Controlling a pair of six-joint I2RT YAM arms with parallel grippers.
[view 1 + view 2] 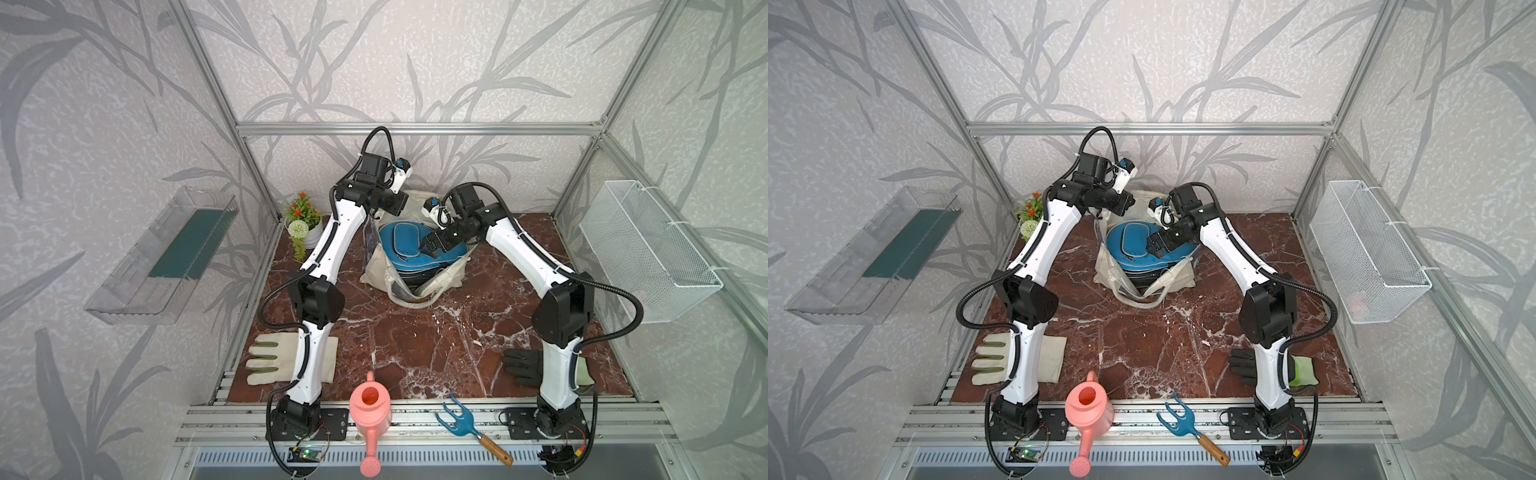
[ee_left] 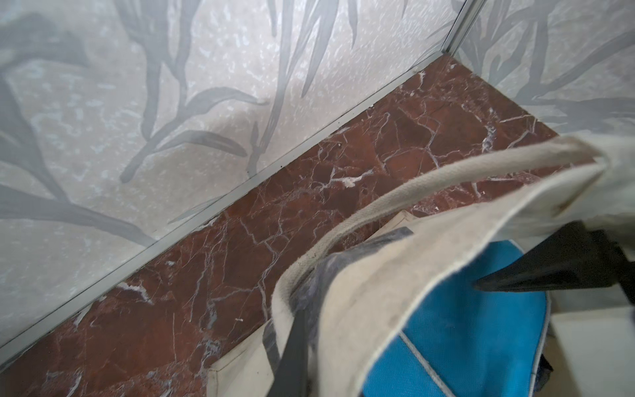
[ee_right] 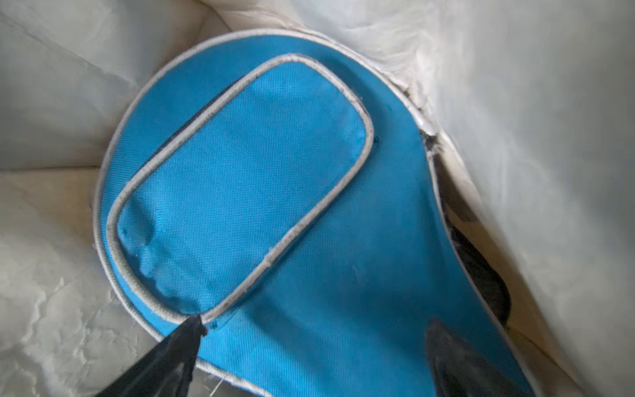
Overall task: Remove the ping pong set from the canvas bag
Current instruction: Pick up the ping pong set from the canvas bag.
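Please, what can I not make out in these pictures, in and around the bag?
Cases under the blue case: both top views, it covers them; number unclear.
Left hand tips: both top views, behind its own wrist.
Black glove: both top views, right arm covers part.
Canvas bag bottom: every view, cases cover it.

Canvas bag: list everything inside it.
In the canvas bag, a blue paddle case lies on top, with a dark case edge showing beneath. Anything deeper is covered by the blue case.
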